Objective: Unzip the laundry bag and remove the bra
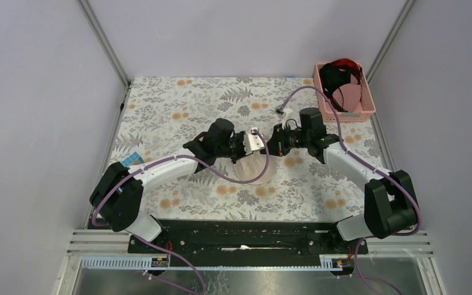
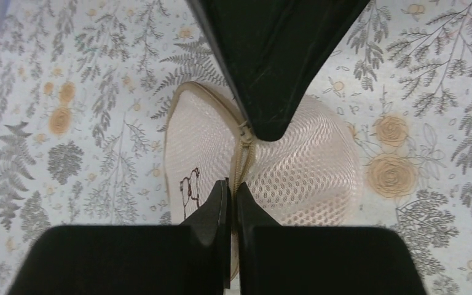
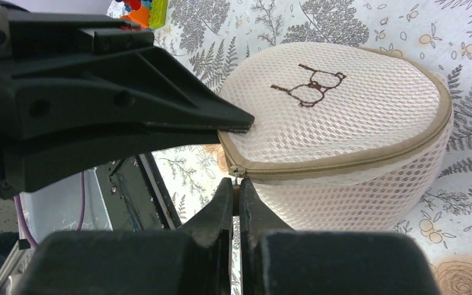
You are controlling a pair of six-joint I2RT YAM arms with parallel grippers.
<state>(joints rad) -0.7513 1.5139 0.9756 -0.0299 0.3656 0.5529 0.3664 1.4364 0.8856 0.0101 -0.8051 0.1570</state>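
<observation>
The laundry bag (image 1: 253,167) is a round cream mesh case lying mid-table, tilted up on its edge. Its dark line drawing (image 3: 310,86) faces up, and its tan zip (image 3: 356,161) looks closed. My left gripper (image 2: 233,184) is shut on the bag's zip seam; in the top view it (image 1: 256,142) sits over the bag's far edge. My right gripper (image 3: 236,183) is shut on the small metal zip pull (image 3: 236,173); in the top view it (image 1: 272,143) meets the left gripper tip to tip. The bra is hidden.
A pink slatted basket (image 1: 366,109) with black and red garments stands at the back right. A small blue item (image 1: 132,158) lies at the left edge of the floral cloth. The arms' base rail (image 1: 246,233) runs along the near edge.
</observation>
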